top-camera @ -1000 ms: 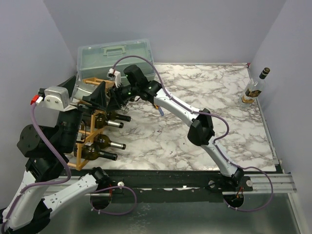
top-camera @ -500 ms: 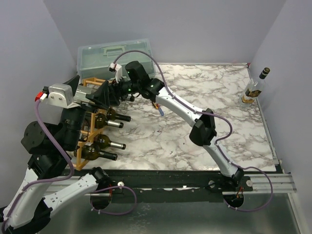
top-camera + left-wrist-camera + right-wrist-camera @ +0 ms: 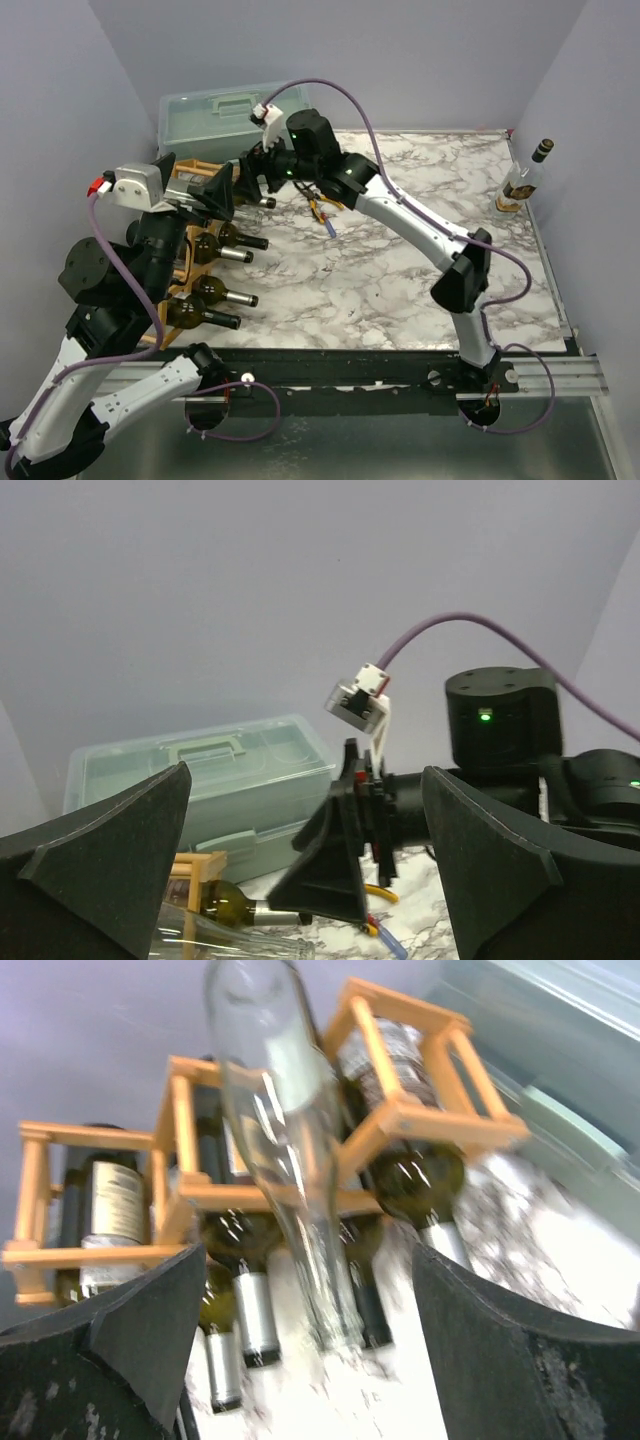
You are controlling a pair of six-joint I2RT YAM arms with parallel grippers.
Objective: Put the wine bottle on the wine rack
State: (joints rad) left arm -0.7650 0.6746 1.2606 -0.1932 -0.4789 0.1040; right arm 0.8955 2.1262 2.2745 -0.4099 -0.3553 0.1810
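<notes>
Bottle (image 3: 280, 1130): clear glass, rigid, likely slippery, breakable; best taken at the neck, just ahead of right gripper (image 3: 305, 1260), jaws wide, holding nothing.

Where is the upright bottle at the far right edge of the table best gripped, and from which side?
Probably at the slim neck just under the dark cap of the upright bottle, with a level grip, coming from the middle of the table. It stands upright with the wall close on its right, so only that side looks free.

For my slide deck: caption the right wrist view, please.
Open right gripper faces a clear bottle lying on the wine rack beside dark bottles.
</notes>
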